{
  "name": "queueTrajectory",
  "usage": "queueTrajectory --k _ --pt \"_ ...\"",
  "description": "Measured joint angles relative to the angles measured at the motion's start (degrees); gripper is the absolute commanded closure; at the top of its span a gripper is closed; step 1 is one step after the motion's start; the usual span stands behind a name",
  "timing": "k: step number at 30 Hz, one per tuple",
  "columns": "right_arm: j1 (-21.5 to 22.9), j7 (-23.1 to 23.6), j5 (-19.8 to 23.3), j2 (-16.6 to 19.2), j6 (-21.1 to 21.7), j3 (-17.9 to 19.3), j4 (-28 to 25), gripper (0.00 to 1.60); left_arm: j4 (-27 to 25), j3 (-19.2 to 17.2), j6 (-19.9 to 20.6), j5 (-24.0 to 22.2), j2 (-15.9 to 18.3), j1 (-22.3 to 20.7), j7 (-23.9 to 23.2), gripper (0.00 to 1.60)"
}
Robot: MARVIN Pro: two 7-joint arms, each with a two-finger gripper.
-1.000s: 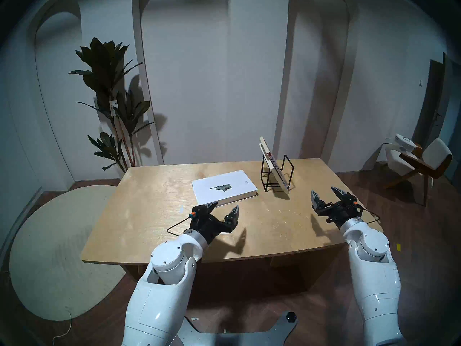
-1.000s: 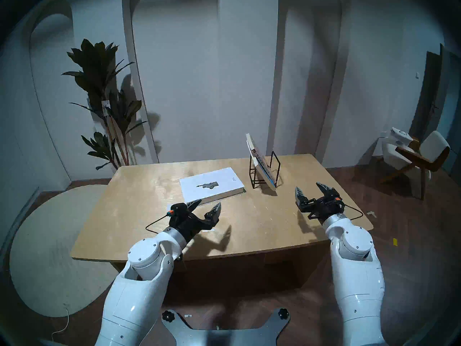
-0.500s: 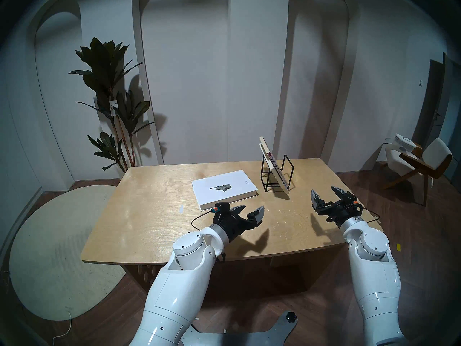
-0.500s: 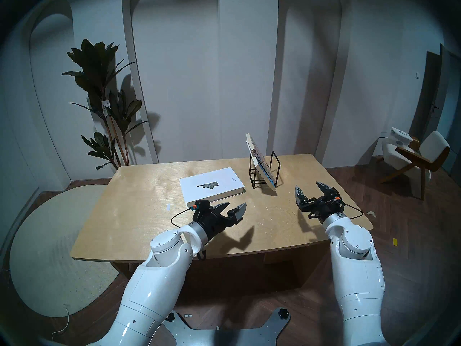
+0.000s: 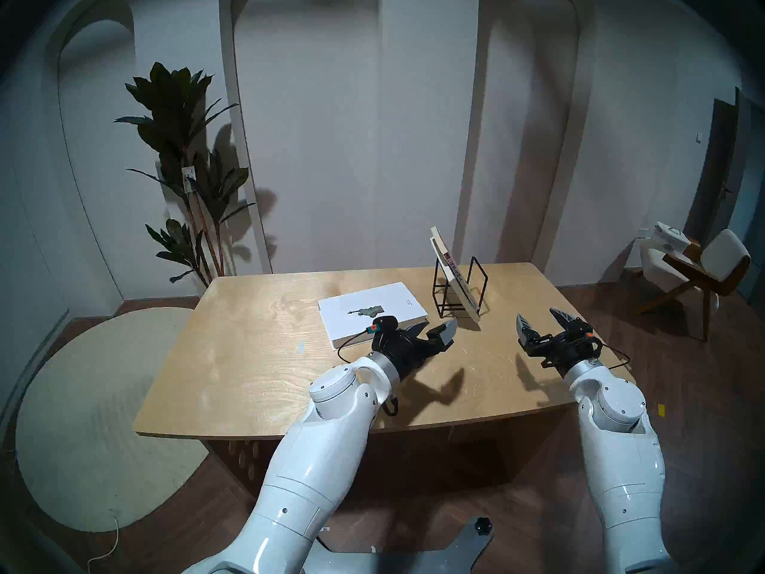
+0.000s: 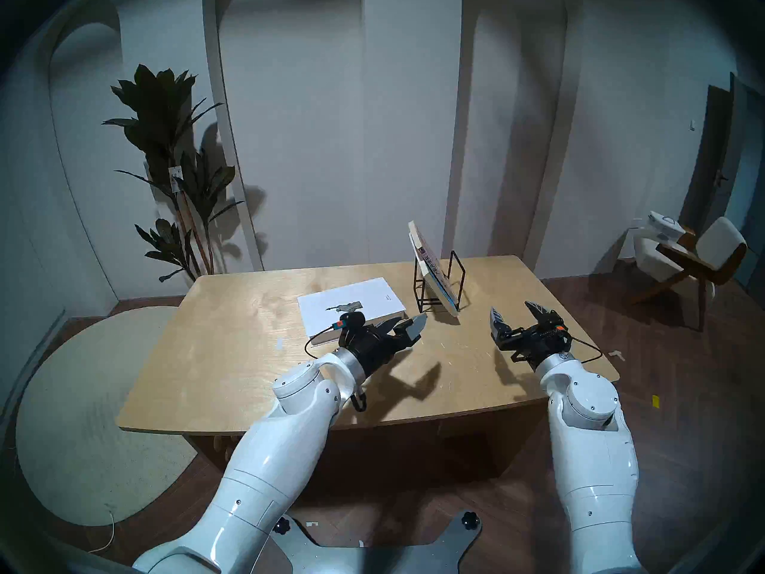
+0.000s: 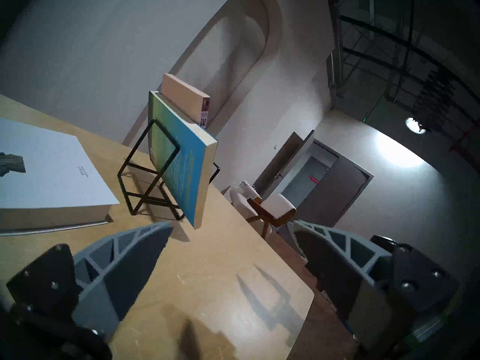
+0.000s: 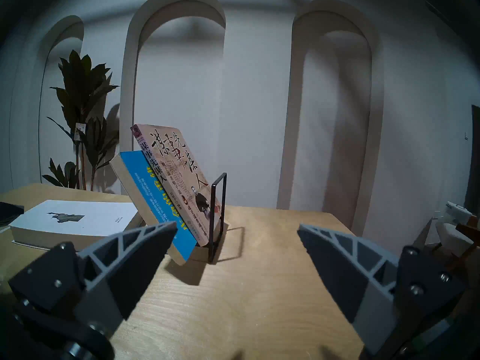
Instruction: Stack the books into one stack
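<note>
1. White hardcover (image 5: 371, 309) lies flat near the centre of the counter (image 5: 248, 353), cover up. Its long axis runs from about eight o'clock to two o'clock in the head view, and the thick page edge faces the robot.
2. Left gripper (image 5: 435, 330) is over the counter at the book's near right corner, nose aimed toward two o'clock at the rack. Jaws are spread apart and hold nothing. A second ago it sat farther left, at the book's near left corner; it has slid across to the right and forward.
3. Black wire rack (image 5: 459, 289) stands between two and three o'clock from the white book, just beside it.
4. In the rack the blue-green paperback (image 7: 181, 164) leans with its top tipped toward eleven o'clock. The beige-pink paperback (image 8: 179, 175) rests against its right side and stands taller.
5. Both paperbacks are unmoved from the earlier frame. The three books are not yet one stack.
6. Right gripper (image 5: 540, 320) hovers over the counter's right edge, pointing toward twelve o'clock. Jaws are wide apart and empty, and it sits where it was a second ago.
</note>
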Motion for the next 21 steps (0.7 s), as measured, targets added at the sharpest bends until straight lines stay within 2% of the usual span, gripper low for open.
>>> queueTrajectory --k 21 --pt "0.4 -0.2 0.0 0.6 -0.1 -0.4 0.9 0.0 14.2 3.7 -6.6 -0.1 -4.6 -9.9 6.6 0.0"
